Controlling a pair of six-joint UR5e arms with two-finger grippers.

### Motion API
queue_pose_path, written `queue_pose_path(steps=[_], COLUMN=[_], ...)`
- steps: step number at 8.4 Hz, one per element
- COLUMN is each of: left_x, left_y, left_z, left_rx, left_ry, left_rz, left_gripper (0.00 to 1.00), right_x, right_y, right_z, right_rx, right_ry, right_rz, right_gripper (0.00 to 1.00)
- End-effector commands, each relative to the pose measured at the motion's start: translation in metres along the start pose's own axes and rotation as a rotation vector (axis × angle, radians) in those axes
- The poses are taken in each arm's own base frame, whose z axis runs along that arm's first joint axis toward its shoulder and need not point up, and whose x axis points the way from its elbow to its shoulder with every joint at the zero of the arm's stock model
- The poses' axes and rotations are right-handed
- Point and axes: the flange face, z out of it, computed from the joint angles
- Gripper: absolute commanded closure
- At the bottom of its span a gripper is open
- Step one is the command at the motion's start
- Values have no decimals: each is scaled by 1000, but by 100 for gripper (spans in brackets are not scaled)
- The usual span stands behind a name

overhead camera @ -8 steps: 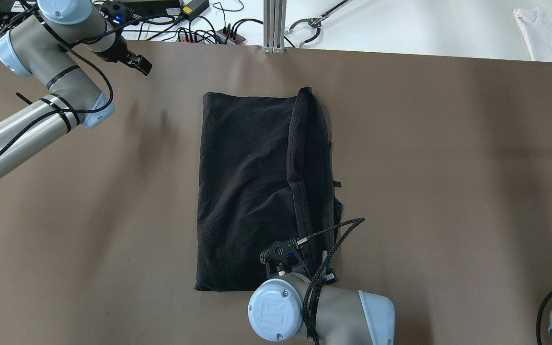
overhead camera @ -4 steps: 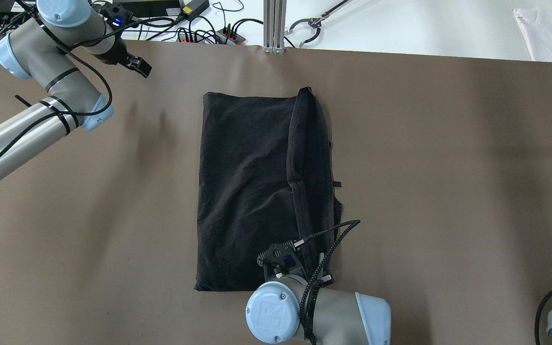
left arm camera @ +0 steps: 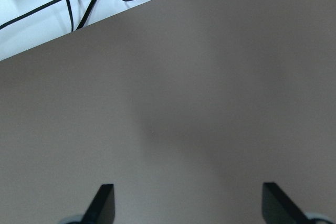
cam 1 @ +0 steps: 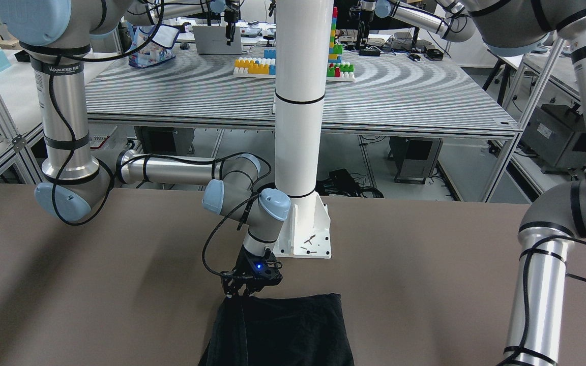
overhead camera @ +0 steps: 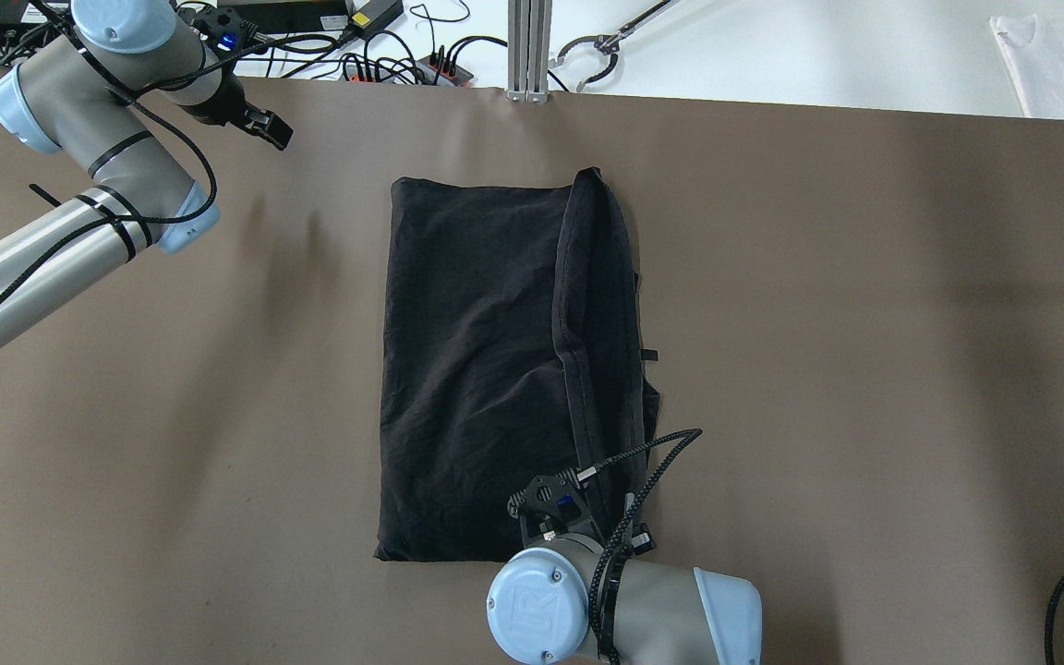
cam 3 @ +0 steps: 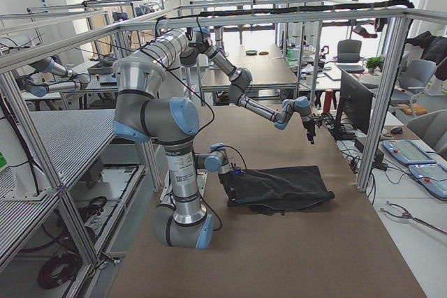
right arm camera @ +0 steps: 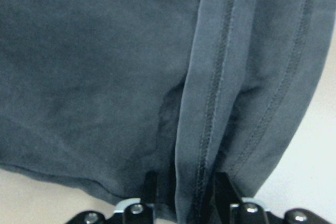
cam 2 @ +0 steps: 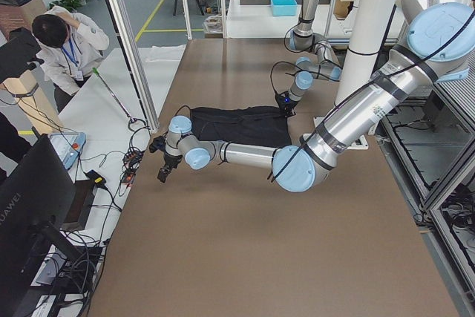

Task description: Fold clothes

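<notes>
Where the black garment (overhead camera: 477, 369) lies flat on the table (overhead camera: 864, 369) near the foot of the pillar (cam 1: 300, 127), the right gripper (right arm camera: 185, 182) is part-open astride its stitched hem at the end nearest the pillar. Well apart from the pillar, beyond the garment's far end, the left gripper (left arm camera: 188, 187) hangs over bare table, jaws spread wide.

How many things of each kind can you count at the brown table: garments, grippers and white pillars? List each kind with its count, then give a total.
Garments: 1, the black garment
Grippers: 2, the left gripper and the right gripper
Pillars: 1, the white pillar
Total: 4
</notes>
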Motion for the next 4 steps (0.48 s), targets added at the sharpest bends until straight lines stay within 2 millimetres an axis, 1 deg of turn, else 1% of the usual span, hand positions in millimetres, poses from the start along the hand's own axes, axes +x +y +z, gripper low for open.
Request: queue_pose_path(steps=[1,2,3,4], left_x=[0,0,0,0], left_y=[0,0,0,0], left_z=[0,0,0,0], left_rx=[0,0,0,0], left_ry=[0,0,0,0], left_rz=[0,0,0,0], left_gripper=[0,0,0,0], right_x=[5,4,4,4], right_y=[3,2,1,1], right_z=[6,3,1,-1], right_rx=[7,13,14,21], right_ry=[-2,-12,-17,-29], right_rz=[-6,-4,-5,-6], right_gripper=[69,77,80,80])
